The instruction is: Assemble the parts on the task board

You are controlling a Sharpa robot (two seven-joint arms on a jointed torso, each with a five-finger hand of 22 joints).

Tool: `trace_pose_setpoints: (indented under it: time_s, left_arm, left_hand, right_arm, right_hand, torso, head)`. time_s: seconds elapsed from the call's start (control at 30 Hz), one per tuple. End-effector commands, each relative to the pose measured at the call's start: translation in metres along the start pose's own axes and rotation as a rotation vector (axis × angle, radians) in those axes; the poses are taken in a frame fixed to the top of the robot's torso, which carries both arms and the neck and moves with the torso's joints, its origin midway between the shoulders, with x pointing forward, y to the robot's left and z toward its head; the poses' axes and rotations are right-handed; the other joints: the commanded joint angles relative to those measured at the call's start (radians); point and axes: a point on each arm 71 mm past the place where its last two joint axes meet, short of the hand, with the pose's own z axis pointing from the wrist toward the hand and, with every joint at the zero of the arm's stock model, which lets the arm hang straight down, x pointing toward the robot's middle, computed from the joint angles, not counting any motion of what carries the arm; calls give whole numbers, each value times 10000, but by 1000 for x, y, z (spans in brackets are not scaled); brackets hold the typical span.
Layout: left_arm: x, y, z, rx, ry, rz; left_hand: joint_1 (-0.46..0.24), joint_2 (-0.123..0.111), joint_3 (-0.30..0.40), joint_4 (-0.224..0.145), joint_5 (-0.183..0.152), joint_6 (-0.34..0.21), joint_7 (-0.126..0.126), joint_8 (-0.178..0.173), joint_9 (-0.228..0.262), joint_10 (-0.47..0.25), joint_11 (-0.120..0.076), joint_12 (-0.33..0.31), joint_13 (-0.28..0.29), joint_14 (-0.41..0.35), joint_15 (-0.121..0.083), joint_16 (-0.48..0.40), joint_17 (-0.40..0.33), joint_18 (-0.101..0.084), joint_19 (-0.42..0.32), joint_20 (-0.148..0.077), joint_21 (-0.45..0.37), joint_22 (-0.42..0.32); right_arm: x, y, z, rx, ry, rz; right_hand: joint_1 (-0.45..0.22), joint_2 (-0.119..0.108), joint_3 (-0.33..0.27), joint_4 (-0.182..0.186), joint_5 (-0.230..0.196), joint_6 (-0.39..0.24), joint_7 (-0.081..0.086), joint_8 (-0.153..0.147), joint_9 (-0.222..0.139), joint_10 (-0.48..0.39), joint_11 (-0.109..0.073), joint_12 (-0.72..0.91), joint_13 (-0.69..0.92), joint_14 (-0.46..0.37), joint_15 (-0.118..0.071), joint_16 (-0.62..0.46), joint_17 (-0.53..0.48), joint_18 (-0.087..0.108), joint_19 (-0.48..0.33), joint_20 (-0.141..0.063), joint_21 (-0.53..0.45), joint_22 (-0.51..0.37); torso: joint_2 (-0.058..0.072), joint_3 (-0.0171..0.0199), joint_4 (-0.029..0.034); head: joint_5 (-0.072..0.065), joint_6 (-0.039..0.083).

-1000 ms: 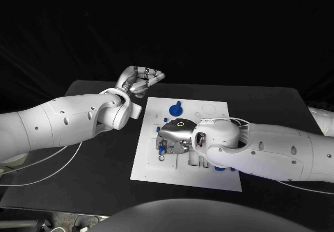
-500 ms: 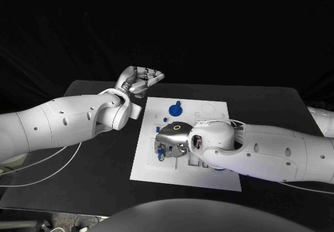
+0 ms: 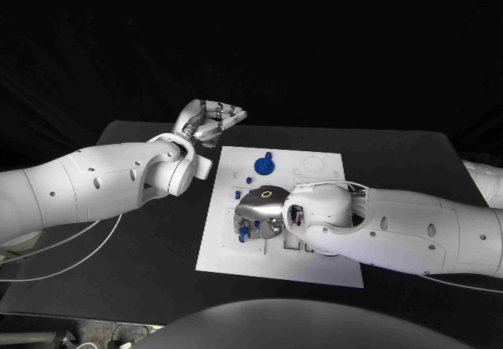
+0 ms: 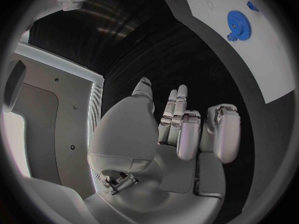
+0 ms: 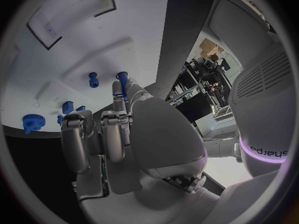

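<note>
Right hand (image 3: 259, 211) shifted lower over task board (image 3: 236, 254), grasp unclear, left hand (image 3: 210, 118) curled empty, black table (image 3: 137, 240)

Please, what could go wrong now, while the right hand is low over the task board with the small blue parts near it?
1. The right hand hangs low over the task board, close to small blue parts; its fingers might knock them over.
2. The arm hides much of the board in the head view, so alignment may be misjudged.
3. The blue gear looks safe.
</note>
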Motion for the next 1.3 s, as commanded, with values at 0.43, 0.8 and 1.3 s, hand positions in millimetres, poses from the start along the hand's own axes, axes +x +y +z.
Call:
trace_pose_setpoints:
  time_s: [0.43, 0.8, 1.3]
  left_arm:
    - [-1, -1, -1, 19, 56, -77]
    - [0, -1, -1, 29, 75, -87]
    - [-1, -1, -1, 26, 66, -82]
  left_hand:
    - [12, 92, 17, 0, 35, -47, 20, -68, -11, -37, 26, -24, 1, 905, 32, -27, 2244, 118, 496, 63, -41, 2382]
    - [12, 92, 17, 0, 35, -47, 20, -68, -11, -37, 26, -24, 1, 905, 32, -27, 2244, 118, 496, 63, -41, 2382]
    - [12, 92, 17, 0, 35, -47, 20, -68, -11, -37, 26, -24, 1, 905, 32, -27, 2244, 118, 496, 63, -41, 2382]
  right_arm:
    - [6, -3, 3, 145, 197, -68]
    - [9, -1, 5, 171, 362, -36]
    - [10, 1, 4, 179, 342, -5]
  right_hand:
    - [41, -52, 39, 38, 62, -14, 13, -35, 8, -132, 11, -39, -10, 1041, 32, 41, 2635, -143, 1029, 49, 45, 2633]
    - [-254, -531, -132, 166, 50, -730, 277, -450, -174, -1011, 255, -50, -12, 1041, 236, 41, 2635, -143, 1029, 160, 45, 2633]
    - [-627, -894, -500, 112, 42, -1428, 481, -433, -196, -1846, 457, -10, 15, 1041, 417, 41, 2635, -143, 1029, 370, 45, 2633]
  torso:
    - [9, 0, 8]
    - [-3, 0, 4]
    - [9, 5, 2]
  head:
    - [-32, 1]
    - [-49, 1]
    - [-66, 1]
